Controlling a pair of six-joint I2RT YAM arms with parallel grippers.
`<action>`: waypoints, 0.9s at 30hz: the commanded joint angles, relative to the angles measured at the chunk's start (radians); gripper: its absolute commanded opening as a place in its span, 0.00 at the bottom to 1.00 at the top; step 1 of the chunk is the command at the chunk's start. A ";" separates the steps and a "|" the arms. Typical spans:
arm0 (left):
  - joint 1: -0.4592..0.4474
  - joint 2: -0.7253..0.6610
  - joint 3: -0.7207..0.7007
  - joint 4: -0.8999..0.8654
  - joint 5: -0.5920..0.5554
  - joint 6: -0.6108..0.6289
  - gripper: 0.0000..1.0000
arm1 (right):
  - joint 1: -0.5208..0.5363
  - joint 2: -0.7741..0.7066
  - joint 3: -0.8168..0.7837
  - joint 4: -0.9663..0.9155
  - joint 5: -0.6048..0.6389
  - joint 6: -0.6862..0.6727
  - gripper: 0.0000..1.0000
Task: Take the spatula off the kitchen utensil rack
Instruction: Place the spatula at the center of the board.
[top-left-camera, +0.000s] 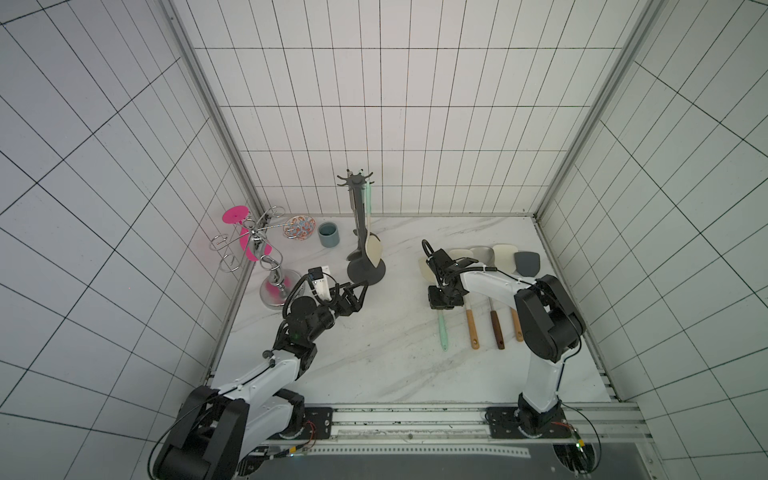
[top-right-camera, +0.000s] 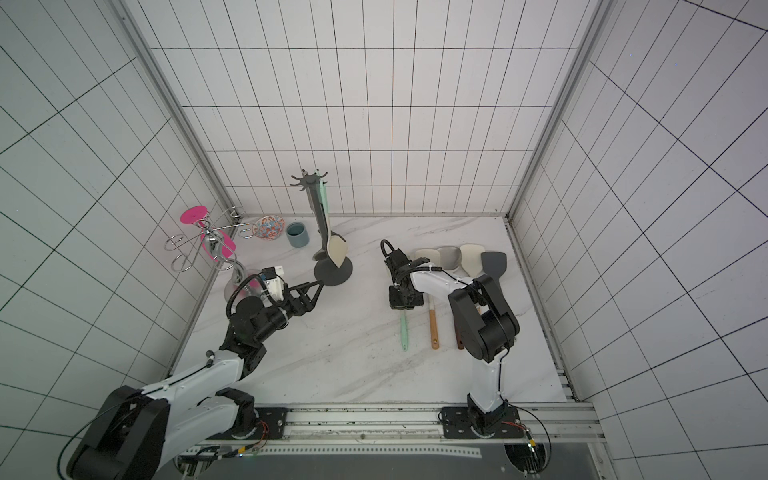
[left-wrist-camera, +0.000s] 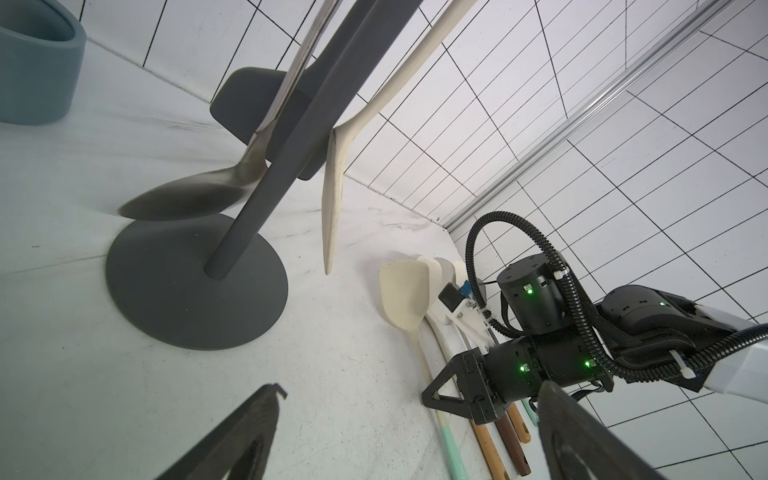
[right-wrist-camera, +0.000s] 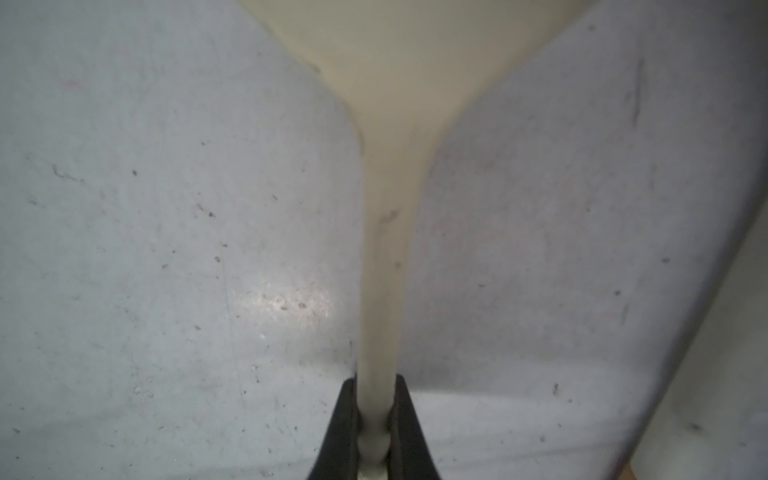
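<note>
R gripper pinches cream spatula at its neck, spatula lying on the table.
It's off the kitchen utensil rack, at the rack-side end of a utensil row; L gripper spread wide nr rack base; other utensils hang on rack.

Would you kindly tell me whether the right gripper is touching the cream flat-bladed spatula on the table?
Touching. The right wrist view shows the right gripper closed on the neck of the cream flat-bladed spatula, pressing both sides.
</note>
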 joint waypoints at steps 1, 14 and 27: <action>0.000 0.000 0.018 0.022 0.002 0.000 0.98 | -0.008 0.017 0.072 -0.012 0.030 -0.008 0.00; 0.000 0.005 0.017 0.025 0.003 0.001 0.98 | -0.008 0.012 0.053 -0.015 0.064 -0.010 0.14; 0.000 -0.030 0.015 0.010 0.003 0.006 0.98 | -0.008 -0.057 0.038 -0.024 0.052 -0.024 0.29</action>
